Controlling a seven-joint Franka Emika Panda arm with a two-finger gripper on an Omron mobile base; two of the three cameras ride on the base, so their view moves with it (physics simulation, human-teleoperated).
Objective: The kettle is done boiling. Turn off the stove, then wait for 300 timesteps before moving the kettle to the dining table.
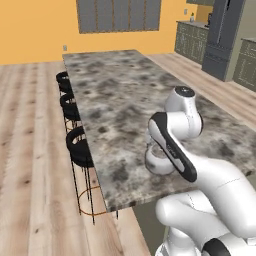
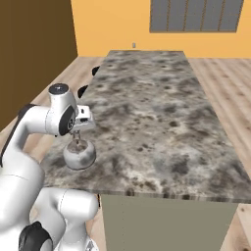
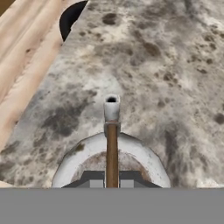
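Observation:
My gripper [image 2: 76, 136] is shut on the thin brown wire handle [image 3: 112, 148] of the silver-grey kettle [image 2: 79, 155]. The kettle [image 1: 158, 162] is at the near corner of the dining table [image 2: 157, 108], by the edge with the stools. I cannot tell whether its base touches the marble top. In the hand view the kettle's round body [image 3: 83, 153] lies just below the two fingertips [image 3: 94, 179], and its short spout [image 3: 111, 107] points away over the dining table [image 3: 166, 65]. The stove is out of view.
Black round stools [image 1: 80, 145] line the dining table's [image 1: 115, 100] left side, one close to the kettle [image 3: 72, 17]. Wooden floor surrounds the table. Dark cabinets [image 1: 220, 40] stand at the far right, and an orange wall with a grey window is at the back.

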